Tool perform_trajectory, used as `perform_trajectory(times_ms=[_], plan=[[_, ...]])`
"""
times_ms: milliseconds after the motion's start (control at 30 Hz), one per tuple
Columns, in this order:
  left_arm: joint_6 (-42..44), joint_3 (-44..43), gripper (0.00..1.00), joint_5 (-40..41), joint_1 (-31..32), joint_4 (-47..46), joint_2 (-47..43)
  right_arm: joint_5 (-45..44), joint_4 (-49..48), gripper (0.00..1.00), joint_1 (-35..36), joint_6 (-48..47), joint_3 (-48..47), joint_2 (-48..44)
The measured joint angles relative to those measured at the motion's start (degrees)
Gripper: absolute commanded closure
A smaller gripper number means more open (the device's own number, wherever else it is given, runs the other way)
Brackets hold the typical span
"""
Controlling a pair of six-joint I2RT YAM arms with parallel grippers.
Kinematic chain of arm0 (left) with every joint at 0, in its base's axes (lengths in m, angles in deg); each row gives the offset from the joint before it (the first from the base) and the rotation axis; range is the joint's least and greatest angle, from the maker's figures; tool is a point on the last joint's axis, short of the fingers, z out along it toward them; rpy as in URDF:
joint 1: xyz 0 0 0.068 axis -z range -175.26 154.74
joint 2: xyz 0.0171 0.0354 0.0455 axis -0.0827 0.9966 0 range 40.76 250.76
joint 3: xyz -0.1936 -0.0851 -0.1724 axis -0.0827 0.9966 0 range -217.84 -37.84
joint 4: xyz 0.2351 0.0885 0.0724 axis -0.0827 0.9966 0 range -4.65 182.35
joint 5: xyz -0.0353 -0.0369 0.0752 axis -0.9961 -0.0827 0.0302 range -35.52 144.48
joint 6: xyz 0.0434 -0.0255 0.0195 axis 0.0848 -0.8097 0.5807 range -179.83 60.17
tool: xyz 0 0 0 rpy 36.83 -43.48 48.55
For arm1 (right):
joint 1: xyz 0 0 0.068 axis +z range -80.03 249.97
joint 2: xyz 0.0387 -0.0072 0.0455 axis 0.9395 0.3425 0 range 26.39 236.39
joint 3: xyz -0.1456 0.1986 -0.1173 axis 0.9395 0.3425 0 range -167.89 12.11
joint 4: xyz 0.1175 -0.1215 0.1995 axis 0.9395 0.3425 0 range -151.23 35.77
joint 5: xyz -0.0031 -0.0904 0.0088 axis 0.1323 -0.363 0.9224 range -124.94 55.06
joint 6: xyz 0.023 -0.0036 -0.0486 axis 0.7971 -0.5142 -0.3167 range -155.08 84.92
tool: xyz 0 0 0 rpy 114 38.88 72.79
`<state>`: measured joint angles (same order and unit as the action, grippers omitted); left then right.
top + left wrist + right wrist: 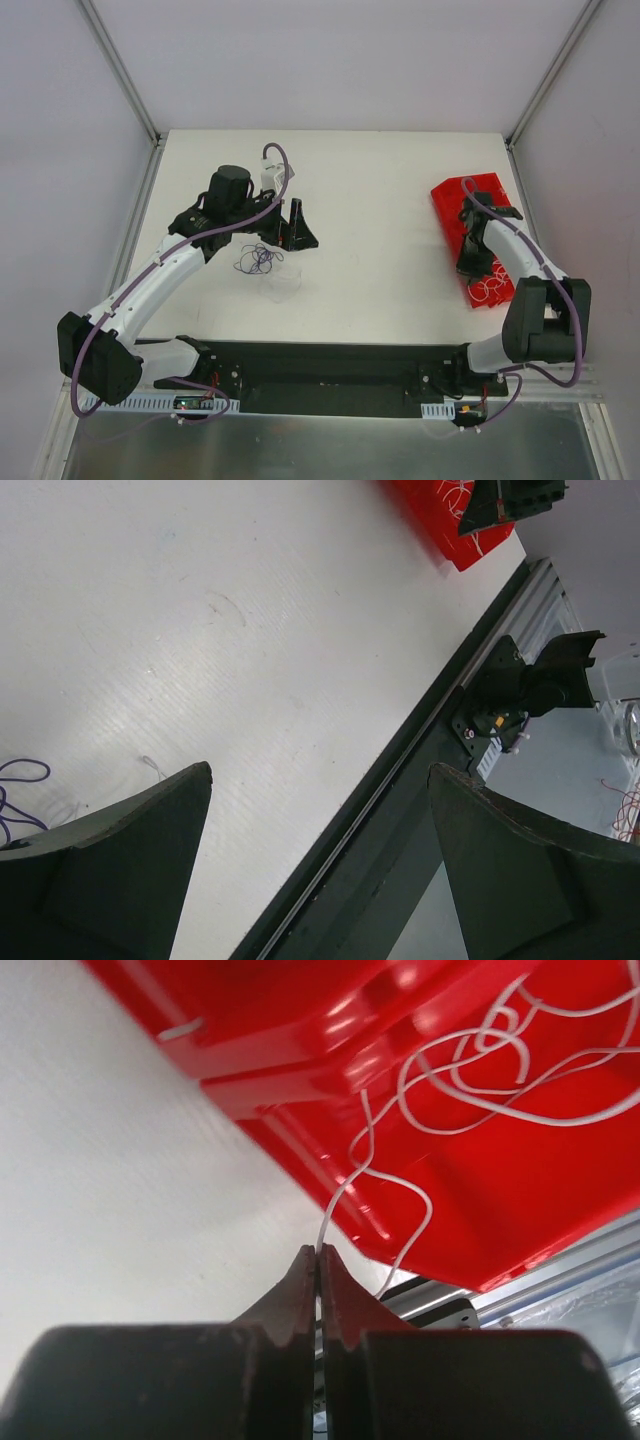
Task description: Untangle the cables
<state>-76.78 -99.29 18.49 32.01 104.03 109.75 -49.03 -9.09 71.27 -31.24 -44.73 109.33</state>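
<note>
A: State of the right hand (318, 1251)?

B: Fingers pressed together on a thin white cable (334, 1201). The strand climbs over the rim of the shiny red plastic tray (300, 1060), far right on the white desk (380, 200), to more white loops inside.

A: And the left hand (320, 768)?

B: Spread wide, holding nothing. A tangle of thin purple cable (256, 260) lies just near-left of it, beside a clear plastic piece (282, 287) I cannot identify.
</note>
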Motion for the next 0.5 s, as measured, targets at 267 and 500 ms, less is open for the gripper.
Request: perform_trajectory(times_ms=[267, 500], plan=[[-0.02, 0.02, 0.11, -0.17, 0.0, 0.0, 0.0, -1.64, -5.88, 1.0, -12.31, -0.37, -0.04, -1.03], [-0.02, 0.04, 0.11, -0.68, 0.0, 0.0, 0.0, 1.38, -15.02, 1.0, -18.6, 0.04, 0.09, 2.67]])
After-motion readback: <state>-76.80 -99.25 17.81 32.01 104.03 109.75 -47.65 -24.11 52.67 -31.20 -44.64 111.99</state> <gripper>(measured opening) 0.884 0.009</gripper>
